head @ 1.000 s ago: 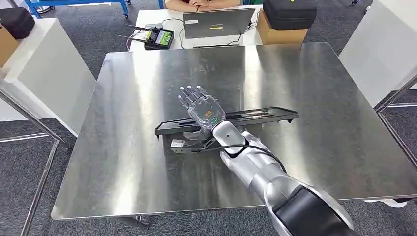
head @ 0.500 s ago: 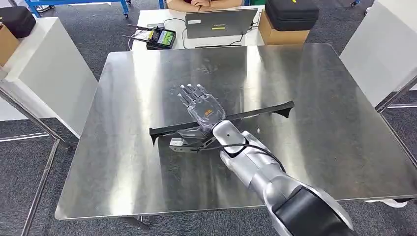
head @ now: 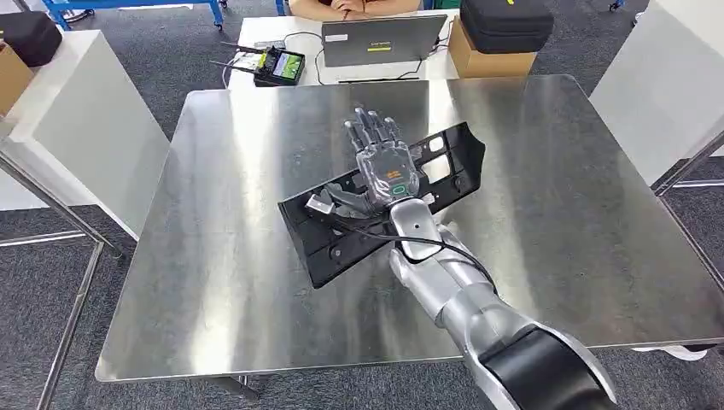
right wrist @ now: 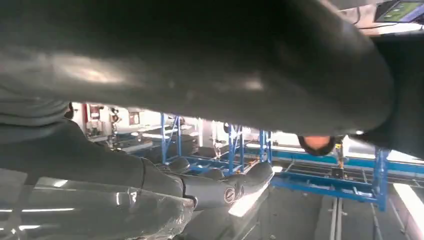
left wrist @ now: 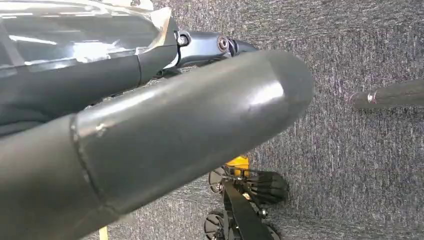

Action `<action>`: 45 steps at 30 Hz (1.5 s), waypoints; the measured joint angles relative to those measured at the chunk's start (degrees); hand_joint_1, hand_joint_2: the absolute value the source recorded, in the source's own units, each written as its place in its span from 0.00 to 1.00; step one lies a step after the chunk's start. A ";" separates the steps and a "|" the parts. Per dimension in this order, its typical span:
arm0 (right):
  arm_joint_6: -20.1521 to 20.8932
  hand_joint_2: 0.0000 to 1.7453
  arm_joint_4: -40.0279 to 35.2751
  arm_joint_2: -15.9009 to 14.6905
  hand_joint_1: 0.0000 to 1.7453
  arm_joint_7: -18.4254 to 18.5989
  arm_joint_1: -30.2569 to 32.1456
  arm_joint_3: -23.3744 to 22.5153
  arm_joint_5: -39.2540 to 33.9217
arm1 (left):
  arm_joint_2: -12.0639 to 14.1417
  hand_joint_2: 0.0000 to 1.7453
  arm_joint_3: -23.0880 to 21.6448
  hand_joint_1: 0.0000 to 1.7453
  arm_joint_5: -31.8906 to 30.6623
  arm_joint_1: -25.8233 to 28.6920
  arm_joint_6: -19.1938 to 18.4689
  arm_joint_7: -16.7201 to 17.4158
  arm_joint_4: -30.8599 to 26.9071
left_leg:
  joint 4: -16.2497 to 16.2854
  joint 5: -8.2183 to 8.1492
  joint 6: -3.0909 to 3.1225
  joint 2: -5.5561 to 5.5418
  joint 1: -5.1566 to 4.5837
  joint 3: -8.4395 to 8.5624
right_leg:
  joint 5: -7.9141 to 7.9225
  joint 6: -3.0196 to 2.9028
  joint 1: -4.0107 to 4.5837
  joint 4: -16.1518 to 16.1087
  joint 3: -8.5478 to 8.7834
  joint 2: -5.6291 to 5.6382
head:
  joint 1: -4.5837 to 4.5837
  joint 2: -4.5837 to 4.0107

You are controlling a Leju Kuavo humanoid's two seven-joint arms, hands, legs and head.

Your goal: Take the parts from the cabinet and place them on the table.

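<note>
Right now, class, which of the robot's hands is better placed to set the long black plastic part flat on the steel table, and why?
The right. The right hand already holds the long black plastic part, tilted above the shiny steel table. The left hand hangs low over the carpet floor.

One steel table (head: 256, 282) carries one black plastic part (head: 329, 248). Beyond, far side: one laptop (head: 380, 38), one remote controller (head: 277, 64), one cardboard box (head: 487, 61), one black case (head: 504, 21).
</note>
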 joint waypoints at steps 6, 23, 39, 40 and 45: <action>0.46 0.00 -0.11 -0.87 0.00 6.24 -0.11 0.00 2.27 | -0.02 0.00 0.00 0.00 -0.02 0.01 0.00 0.15 0.00 | 0.00 0.00 0.00 -0.02 0.00 0.00 | 0.00 0.00 0.00 0.00 0.01 -0.03 | 0.00 0.00; 36.24 0.00 3.76 0.20 0.00 9.48 -1.94 -4.15 -0.22 | -0.02 0.00 0.00 0.00 0.46 -0.02 -1.24 0.22 -0.07 | 0.00 0.01 0.00 -0.02 0.00 0.00 | 0.00 0.00 0.01 0.00 -0.01 -0.02 | 0.00 0.00; 18.88 0.00 1.11 1.33 0.00 4.00 -1.54 -6.80 -4.48 | -0.20 0.00 0.33 0.00 1.73 0.01 -0.96 -0.66 -0.33 | 0.00 0.00 0.01 -0.01 0.00 0.00 | 0.00 0.00 0.00 0.00 0.00 -0.02 | 0.00 0.00; 16.91 0.00 -0.36 1.20 0.00 3.30 -1.14 -7.01 -4.74 | -0.26 0.00 0.37 0.00 1.73 0.03 -0.85 -0.68 -0.33 | 0.00 0.00 0.01 -0.01 0.00 0.00 | 0.00 0.00 0.00 0.00 0.00 -0.02 | 0.00 0.00; 8.94 0.00 -10.18 0.50 0.00 -0.96 2.84 -8.17 -7.65 | -0.44 0.00 0.44 0.00 2.14 0.10 -0.33 -0.66 -0.35 | 0.00 0.00 0.01 -0.02 -0.01 0.00 | 0.00 0.00 0.00 0.00 0.00 -0.02 | -0.02 0.00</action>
